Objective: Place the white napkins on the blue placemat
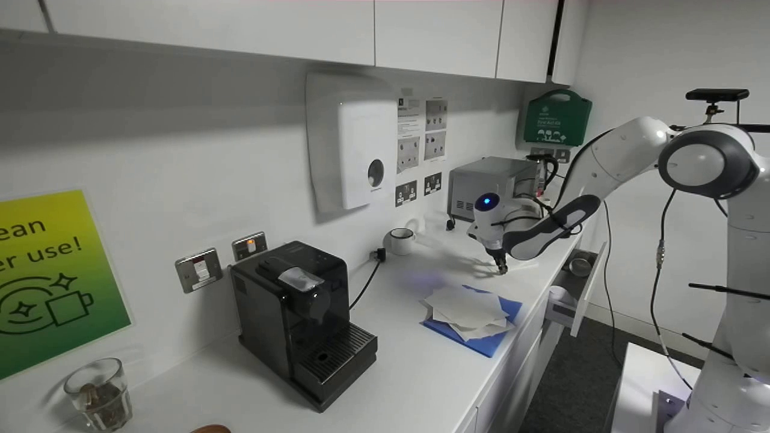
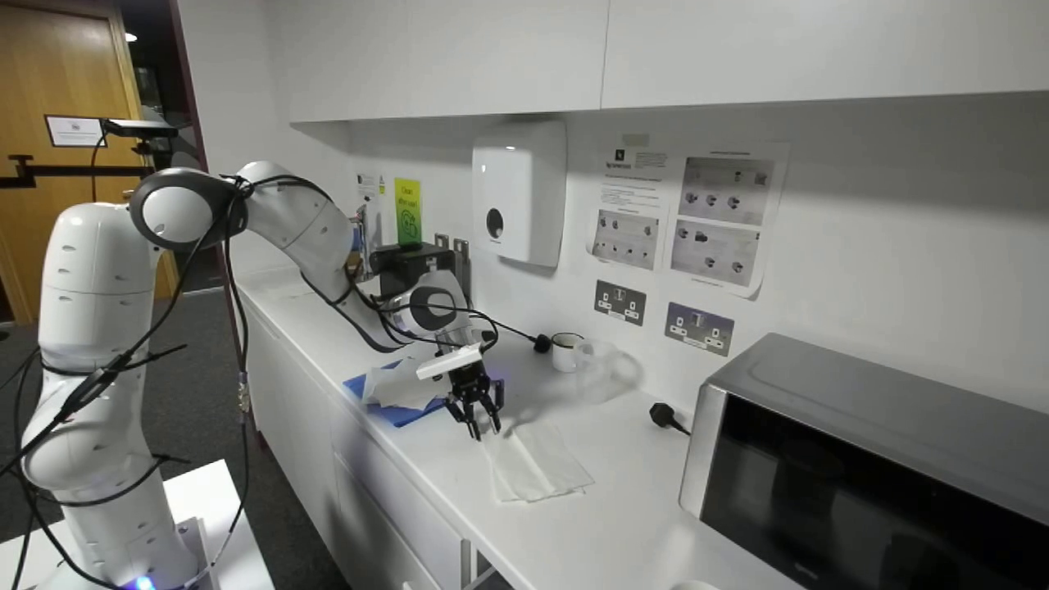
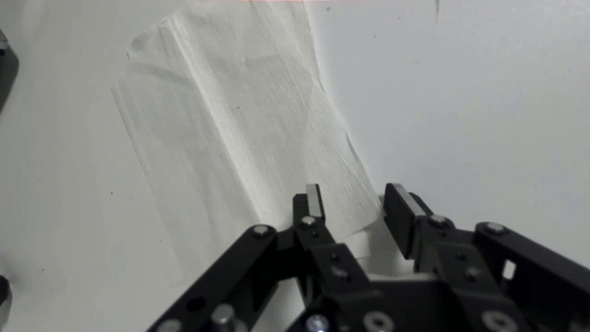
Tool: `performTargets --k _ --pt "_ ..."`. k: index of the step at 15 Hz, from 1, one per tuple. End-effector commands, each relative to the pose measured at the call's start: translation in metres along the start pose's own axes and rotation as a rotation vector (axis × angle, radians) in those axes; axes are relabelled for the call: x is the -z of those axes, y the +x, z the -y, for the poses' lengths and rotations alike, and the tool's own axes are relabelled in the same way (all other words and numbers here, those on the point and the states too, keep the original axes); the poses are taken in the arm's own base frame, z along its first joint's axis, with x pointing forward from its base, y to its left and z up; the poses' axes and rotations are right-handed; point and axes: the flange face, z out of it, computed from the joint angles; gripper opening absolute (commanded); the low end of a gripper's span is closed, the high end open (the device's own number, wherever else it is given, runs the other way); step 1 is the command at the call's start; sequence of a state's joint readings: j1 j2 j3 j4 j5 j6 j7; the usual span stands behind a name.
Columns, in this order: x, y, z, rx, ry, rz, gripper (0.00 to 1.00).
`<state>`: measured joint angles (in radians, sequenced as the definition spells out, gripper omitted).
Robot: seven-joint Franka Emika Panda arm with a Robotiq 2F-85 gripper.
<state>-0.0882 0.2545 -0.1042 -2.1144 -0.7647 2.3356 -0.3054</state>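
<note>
Several white napkins (image 1: 470, 308) lie in a loose stack on the blue placemat (image 1: 490, 345), which shows along two edges and a corner. Another white napkin, or a thin pile of them (image 2: 541, 469), rests flat on the counter nearer the microwave. My gripper (image 2: 485, 431) points down at the end of this napkin closest to the mat. In the wrist view the gripper (image 3: 354, 196) is open, its fingers partly apart. The left finger stands over the napkin (image 3: 258, 110) and the right one just beyond its corner. Whether the tips touch the paper, I cannot tell.
A black coffee machine (image 1: 301, 319) stands past the mat. Along the wall are a white mug (image 1: 402, 242) and a loose black plug (image 2: 668, 416). The microwave (image 2: 869, 459) takes up the opposite end. An open drawer (image 1: 579, 288) juts out below the counter.
</note>
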Motion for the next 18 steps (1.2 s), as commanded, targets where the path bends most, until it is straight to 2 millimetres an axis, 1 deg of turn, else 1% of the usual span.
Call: performTargets --k 1,3,7,12,18 --pt "-0.005 0.001 -0.010 0.035 -0.005 -0.012 0.13" --pt "-0.006 0.001 -0.010 0.035 -0.001 -0.012 0.00" --pt "-0.005 -0.002 -0.010 0.020 0.008 -0.011 0.00" --pt "0.009 -0.015 -0.011 -0.043 0.000 -0.028 0.00" --pt "0.051 -0.042 -0.020 -0.163 -0.044 -0.076 0.00"
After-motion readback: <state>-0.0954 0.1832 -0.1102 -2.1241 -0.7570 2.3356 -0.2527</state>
